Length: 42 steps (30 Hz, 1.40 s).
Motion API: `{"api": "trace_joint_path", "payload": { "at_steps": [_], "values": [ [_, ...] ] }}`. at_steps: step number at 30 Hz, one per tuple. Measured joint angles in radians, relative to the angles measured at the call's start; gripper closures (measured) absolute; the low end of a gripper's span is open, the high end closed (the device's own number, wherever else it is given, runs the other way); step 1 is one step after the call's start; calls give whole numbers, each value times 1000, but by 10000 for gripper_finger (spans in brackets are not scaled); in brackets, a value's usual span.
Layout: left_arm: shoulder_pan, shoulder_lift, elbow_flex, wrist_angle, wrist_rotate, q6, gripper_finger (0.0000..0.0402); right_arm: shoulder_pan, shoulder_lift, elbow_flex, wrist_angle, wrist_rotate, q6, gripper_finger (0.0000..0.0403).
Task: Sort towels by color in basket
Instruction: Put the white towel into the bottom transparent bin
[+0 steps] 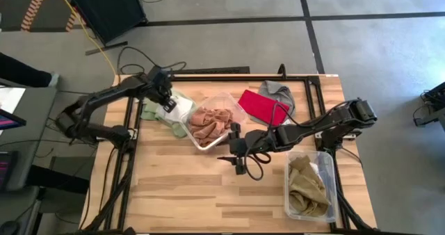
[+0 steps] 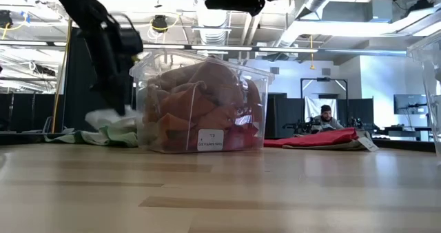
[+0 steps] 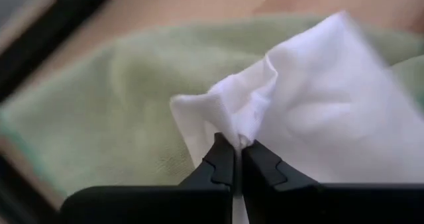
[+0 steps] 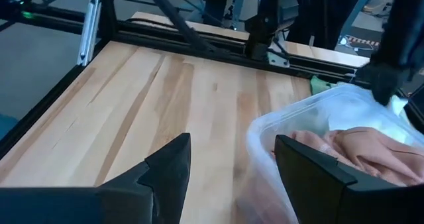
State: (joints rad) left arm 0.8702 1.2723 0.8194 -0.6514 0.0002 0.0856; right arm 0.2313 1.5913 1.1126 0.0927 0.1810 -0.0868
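**Towel sort: about halfway, white one in hand**

We count 2 clear bins filled so far: the rust-orange towels (image 1: 212,122) sit in the middle bin (image 1: 240,112), the tan ones (image 1: 306,186) in the bin by the right edge. Our left gripper (image 3: 238,159) is pinched shut on the white towel (image 3: 311,98), which lies on the pale green towel (image 3: 112,111) at the table's left. The red towel (image 1: 263,106) and grey towel (image 1: 278,92) lie loose at the back. Our right gripper (image 4: 232,177) hangs open beside the middle bin, holding nothing.
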Motion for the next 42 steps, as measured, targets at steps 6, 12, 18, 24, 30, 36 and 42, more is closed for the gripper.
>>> {"api": "trace_joint_path", "payload": {
  "at_steps": [6,12,18,24,30,36,42],
  "values": [
    [-41,-213,69,-106,16,0,400,-33,0,0,39,4,-17,154],
    [-125,-399,156,-139,73,-8,400,-42,0,0,134,2,-119,154],
    [-252,-491,221,-117,130,-64,401,-44,0,0,274,-12,-248,143],
    [-413,-479,223,-33,135,-119,401,-82,0,0,406,-27,-304,104],
    [-572,-400,223,113,135,-132,401,-129,30,3,493,-49,-253,55],
    [-704,-321,223,210,134,-88,401,-177,110,15,504,-52,-246,14],
    [-795,-269,223,195,133,-61,401,-212,118,22,527,-22,-226,5]
  ]
}}
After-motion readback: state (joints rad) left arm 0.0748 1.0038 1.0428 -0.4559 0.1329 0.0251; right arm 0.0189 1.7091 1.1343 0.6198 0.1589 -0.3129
